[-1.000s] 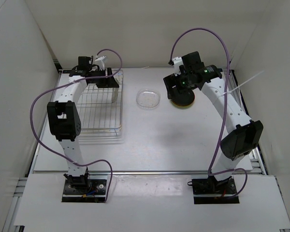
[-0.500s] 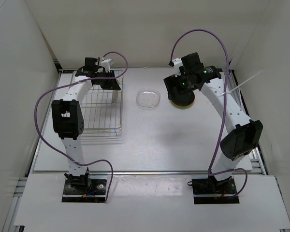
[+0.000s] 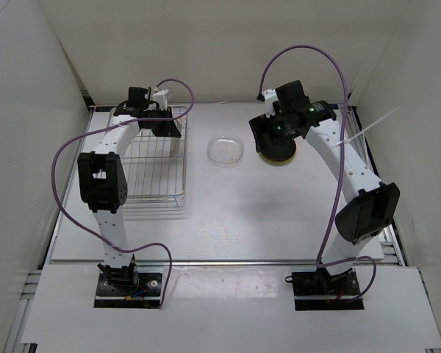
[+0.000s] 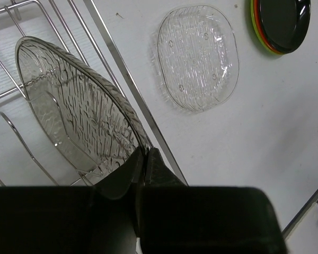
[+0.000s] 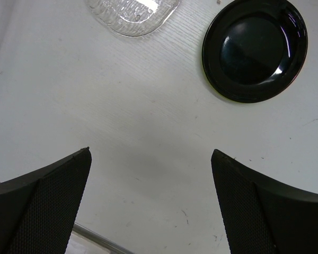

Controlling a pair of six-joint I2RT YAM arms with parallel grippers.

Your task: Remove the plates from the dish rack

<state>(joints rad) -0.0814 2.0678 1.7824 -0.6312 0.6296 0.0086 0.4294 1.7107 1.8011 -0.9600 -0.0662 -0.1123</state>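
A clear plate (image 4: 77, 111) stands on edge in the silver wire dish rack (image 4: 117, 58). My left gripper (image 4: 144, 153) is shut on that plate's upper rim, at the rack's far right corner (image 3: 164, 126). A second clear plate (image 4: 197, 57) lies flat on the table right of the rack (image 3: 153, 196), seen from above at mid-table (image 3: 226, 150). A glossy black plate (image 5: 254, 48) tops a stack with red-orange and lime green edges (image 4: 265, 42). My right gripper (image 5: 151, 153) hangs open over bare table just beside that stack (image 3: 279, 157), holding nothing.
White walls close in the table on the left, back and right. Purple cables loop above both arms. The rack's wire dividers (image 4: 10, 132) stand around the held plate. A table edge strip (image 5: 95, 235) shows at the bottom of the right wrist view.
My left gripper has shifted slightly right at the rack's far side and closed onto the clear plate's rim. The right arm has stayed put, still open.
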